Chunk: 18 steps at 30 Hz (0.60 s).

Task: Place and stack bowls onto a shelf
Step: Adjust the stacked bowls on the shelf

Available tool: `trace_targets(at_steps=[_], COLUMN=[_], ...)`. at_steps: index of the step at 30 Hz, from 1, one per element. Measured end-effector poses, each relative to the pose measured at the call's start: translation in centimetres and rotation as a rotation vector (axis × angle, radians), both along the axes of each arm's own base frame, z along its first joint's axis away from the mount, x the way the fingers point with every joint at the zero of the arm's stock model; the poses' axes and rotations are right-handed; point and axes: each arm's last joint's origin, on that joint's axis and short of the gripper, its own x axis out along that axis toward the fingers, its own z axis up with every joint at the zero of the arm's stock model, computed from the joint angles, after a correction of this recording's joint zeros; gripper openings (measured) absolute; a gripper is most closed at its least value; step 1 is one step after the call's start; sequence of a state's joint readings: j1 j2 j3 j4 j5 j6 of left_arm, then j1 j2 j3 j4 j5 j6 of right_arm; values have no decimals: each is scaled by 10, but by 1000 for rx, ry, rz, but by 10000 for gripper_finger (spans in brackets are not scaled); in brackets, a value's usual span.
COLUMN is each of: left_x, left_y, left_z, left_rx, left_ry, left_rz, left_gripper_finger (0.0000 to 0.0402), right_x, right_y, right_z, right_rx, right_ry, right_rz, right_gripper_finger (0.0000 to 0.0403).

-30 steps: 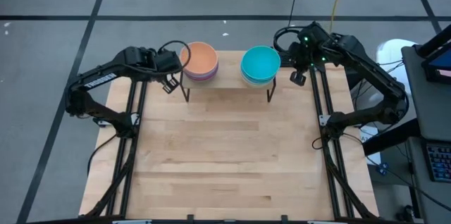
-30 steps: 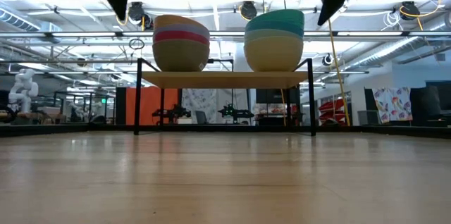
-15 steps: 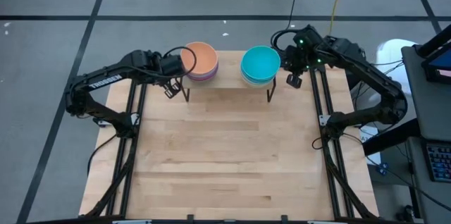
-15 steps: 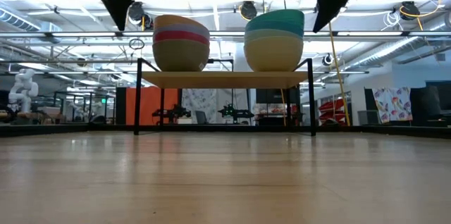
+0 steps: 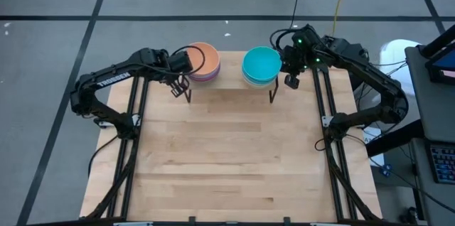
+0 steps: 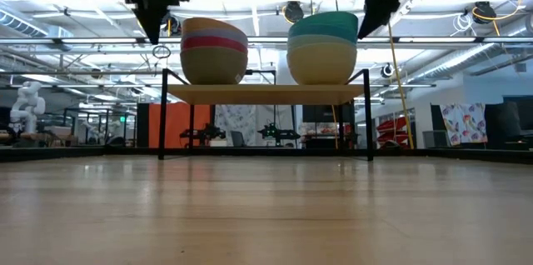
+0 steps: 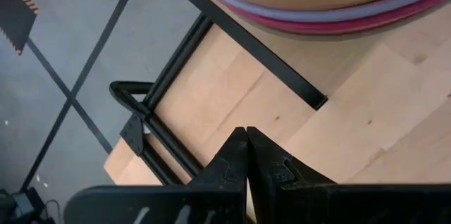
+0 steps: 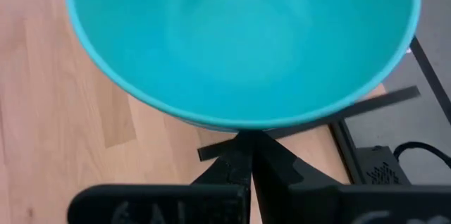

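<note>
Bowls sit in two stacks on the small low shelf with a light wooden plank top and thin black metal legs [image 6: 265, 93], at the far edge of the light wooden counter [image 5: 227, 155]. Left stack of round plain bowls [image 6: 214, 52]: orange bowl [image 5: 204, 57] on top in the high view, then lavender and magenta rims showing under it in the left wrist view, olive-grey at the base in the low view. Right stack of round plain bowls [image 6: 322, 48]: cyan-blue bowl [image 5: 261, 63] on top, paler bowls under it, cream-coloured one at the base.

Left gripper [image 7: 246, 138] is raised above the counter, fingers pressed together, holding nothing. The left stack is just ahead of it and close beside, not touching as far as the low view shows; a black shelf leg [image 7: 246, 44] runs between the gripper and the stack in the wrist view.

Right gripper [image 8: 248, 139] is also closed and holding nothing, fingers meeting at a point. The cyan-blue top bowl is right in front of it, the rim very close to the fingertips; cannot tell if they touch. In the low view the right gripper [image 6: 375, 11] hangs tilted beside the upper outer side of the right stack, and the left gripper [image 6: 156, 15] hangs beside the upper outer side of the left stack.
</note>
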<state>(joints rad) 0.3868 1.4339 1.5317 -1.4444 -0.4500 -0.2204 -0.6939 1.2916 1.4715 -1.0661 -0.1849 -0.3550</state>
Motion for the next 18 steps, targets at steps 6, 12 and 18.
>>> trace_targets(at_steps=[6,12,18], left_x=[9,19,24], left_y=[9,14,20], left_z=[-9,-14,-16], left_rx=[-22,-25,-35], left_ry=[42,17,-12], left_rz=[-29,-81,-81], left_gripper_finger=[0,0,0], right_x=[5,8,11], right_y=[-4,-7,-9], right_z=[-4,-4,-4], right_rx=[7,-12,-27], right_ry=[11,-8,-26], right_rz=[4,7,7], right_gripper_finger=[0,0,0])
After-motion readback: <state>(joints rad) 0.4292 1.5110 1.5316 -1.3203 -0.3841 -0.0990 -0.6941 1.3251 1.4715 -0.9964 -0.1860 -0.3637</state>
